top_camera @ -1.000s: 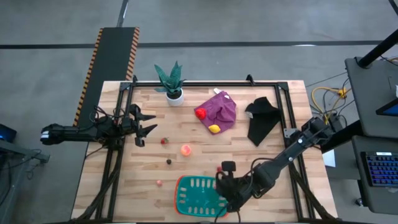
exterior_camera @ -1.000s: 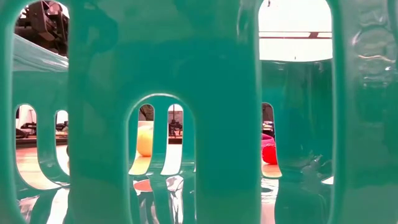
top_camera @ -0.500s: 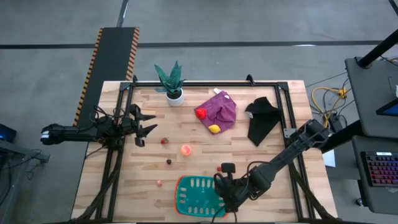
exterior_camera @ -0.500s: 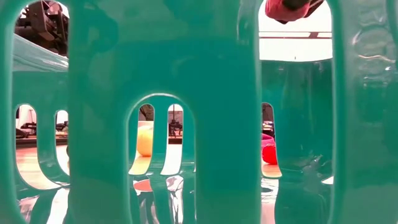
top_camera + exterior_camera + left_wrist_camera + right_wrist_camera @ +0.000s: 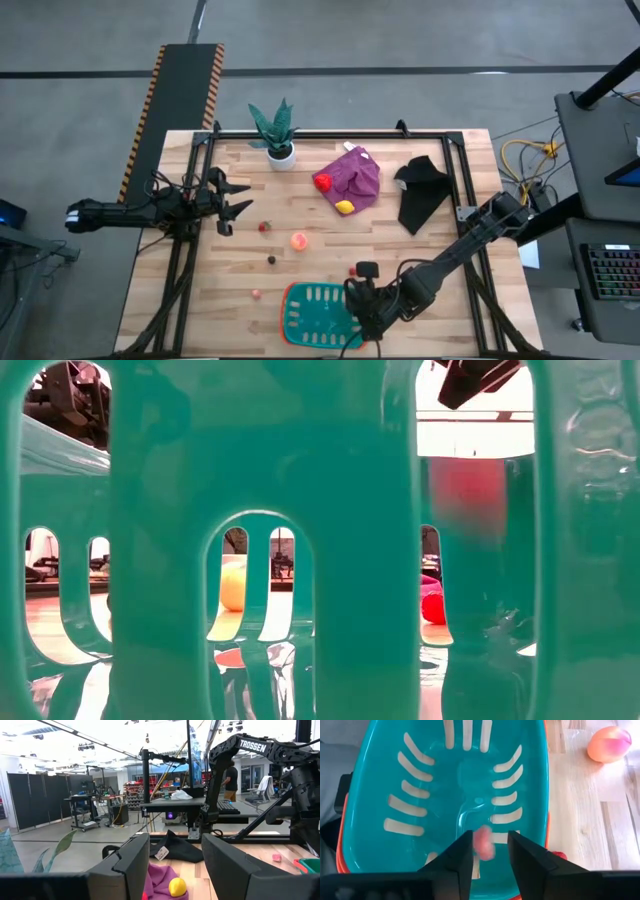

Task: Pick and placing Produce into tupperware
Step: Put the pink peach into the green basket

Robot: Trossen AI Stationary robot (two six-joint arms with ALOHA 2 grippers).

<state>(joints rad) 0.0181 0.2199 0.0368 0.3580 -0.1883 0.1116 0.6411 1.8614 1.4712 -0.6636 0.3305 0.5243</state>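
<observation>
The teal tupperware (image 5: 318,312) sits at the table's near edge. My right gripper (image 5: 362,305) hangs open above its right half. In the right wrist view a blurred pink produce piece (image 5: 483,844) shows beyond the open gripper (image 5: 489,855), over the slotted bottom (image 5: 470,785). The low view shows it as a red blur (image 5: 470,495) in mid-air below the gripper (image 5: 478,375). My left gripper (image 5: 238,197) waits open at the table's left side. A peach-orange piece (image 5: 299,240) and small red (image 5: 264,227), dark (image 5: 271,260) and pink (image 5: 256,294) pieces lie on the wood.
A red piece (image 5: 323,182) and a yellow piece (image 5: 344,207) lie on the purple cloth (image 5: 355,175). A black cloth (image 5: 420,190) lies to its right, a potted plant (image 5: 280,150) stands at the far edge. A small red piece (image 5: 560,855) lies beside the tupperware's rim.
My right gripper has come down a little over the tupperware, carrying a pink piece. It has then let the piece go. The piece has dropped away from the fingers and is falling inside the tupperware.
</observation>
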